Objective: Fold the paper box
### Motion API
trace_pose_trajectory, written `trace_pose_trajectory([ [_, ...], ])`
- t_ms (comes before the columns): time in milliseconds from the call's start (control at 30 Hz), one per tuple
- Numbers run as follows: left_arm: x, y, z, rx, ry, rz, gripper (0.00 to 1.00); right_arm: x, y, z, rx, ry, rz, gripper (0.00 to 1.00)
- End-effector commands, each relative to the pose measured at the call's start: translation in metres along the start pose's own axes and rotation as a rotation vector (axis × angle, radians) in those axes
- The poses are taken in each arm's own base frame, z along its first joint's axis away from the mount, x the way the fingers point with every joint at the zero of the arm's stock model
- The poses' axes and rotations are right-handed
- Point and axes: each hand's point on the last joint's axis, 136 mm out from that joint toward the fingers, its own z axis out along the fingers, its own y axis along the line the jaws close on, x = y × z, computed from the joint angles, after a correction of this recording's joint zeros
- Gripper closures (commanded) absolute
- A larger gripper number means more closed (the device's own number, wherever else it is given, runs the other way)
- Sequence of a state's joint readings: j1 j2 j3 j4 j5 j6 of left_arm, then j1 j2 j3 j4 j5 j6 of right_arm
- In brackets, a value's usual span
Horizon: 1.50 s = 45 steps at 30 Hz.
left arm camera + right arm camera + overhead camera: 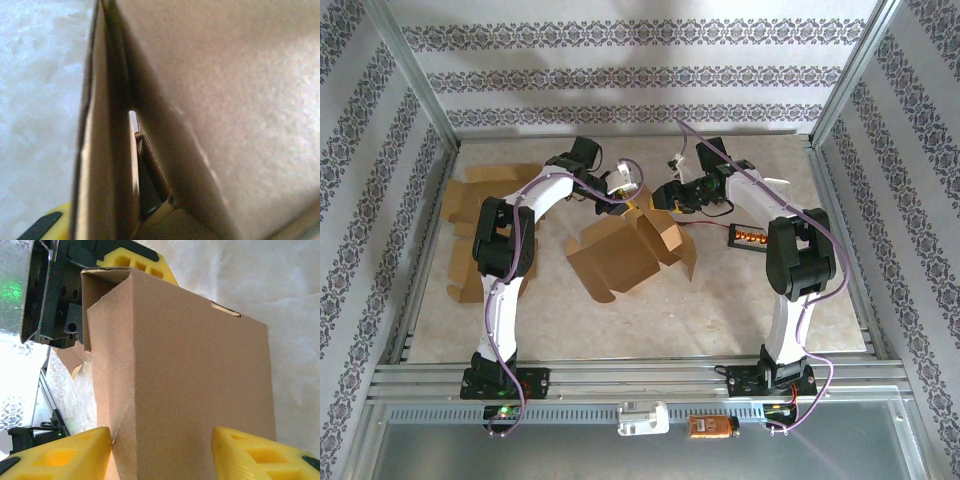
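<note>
The half-folded box [620,255] stood in the middle of the table [740,310], its flaps open. Both arms met at its far side. The left gripper [626,192] was at a far flap. Box panels crowded its wrist view, with one yellow finger [47,225] at a panel's edge, and whether it clamped the flap could not be told. The right gripper [663,197] was released, its fingers [65,452] spread with a box wall just ahead of them. By the left edge lay flat cardboard [485,195].

Flat cardboard sheets [470,205] lie left, a black-orange module [748,237] right.
</note>
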<state>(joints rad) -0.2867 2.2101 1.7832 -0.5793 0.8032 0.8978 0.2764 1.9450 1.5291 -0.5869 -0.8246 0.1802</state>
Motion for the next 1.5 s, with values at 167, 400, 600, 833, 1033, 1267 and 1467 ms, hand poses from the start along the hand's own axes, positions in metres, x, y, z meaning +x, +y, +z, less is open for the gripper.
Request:
trace_pose_trajectory([
  [167, -0.005, -0.015, 0.015, -0.030, 0.023, -0.057, 0.83, -0.024, 0.011, -0.014, -0.043, -0.076, 0.059, 0.34],
  [400, -0.003, -0.014, 0.018, -0.042, 0.034, -0.094, 0.81, -0.023, 0.021, -0.032, -0.025, -0.122, -0.020, 0.27],
  [600, -0.008, -0.013, 0.017, -0.042, 0.018, -0.118, 0.74, 0.000, 0.013, -0.033, 0.019, -0.091, -0.131, 0.18],
  [833, -0.015, -0.013, 0.016, -0.026, -0.004, -0.163, 0.73, 0.024, 0.003, -0.025, 0.154, -0.026, -0.314, 0.11],
  [1033, -0.015, -0.013, 0.018, -0.014, 0.001, -0.185, 0.73, 0.026, -0.011, -0.015, 0.293, 0.011, -0.392, 0.15],
  [1267, -0.014, -0.011, 0.018, -0.010, 0.018, -0.216, 0.73, 0.026, -0.025, -0.013, 0.438, 0.044, -0.478, 0.22],
  [1467, -0.013, -0.011, 0.020, -0.005, 0.017, -0.226, 0.73, 0.024, -0.025, -0.016, 0.511, 0.034, -0.549, 0.32],
])
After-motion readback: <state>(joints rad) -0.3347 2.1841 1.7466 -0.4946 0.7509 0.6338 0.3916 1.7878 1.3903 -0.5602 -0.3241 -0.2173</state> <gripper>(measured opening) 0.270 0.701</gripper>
